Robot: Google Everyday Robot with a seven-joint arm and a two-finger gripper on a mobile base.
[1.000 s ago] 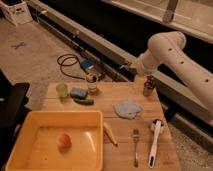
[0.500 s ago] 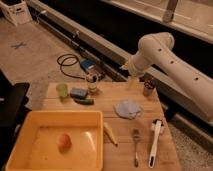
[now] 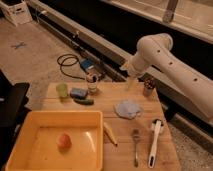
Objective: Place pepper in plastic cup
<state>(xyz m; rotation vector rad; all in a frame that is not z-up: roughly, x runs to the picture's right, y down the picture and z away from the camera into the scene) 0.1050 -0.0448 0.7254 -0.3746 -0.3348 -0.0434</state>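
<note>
Over the table rear, fingers spread, pepper just beside sponge

At the rear left of the worktop, the cup stands left of the sponge. The pepper lies just before the sponge, and a jar stands to its right. The claw hangs over the rear edge, between the jar and a metal cup. A cloth lies before it. A tray sits front left with a fruit in it. A fork and a brush lie front right.
</note>
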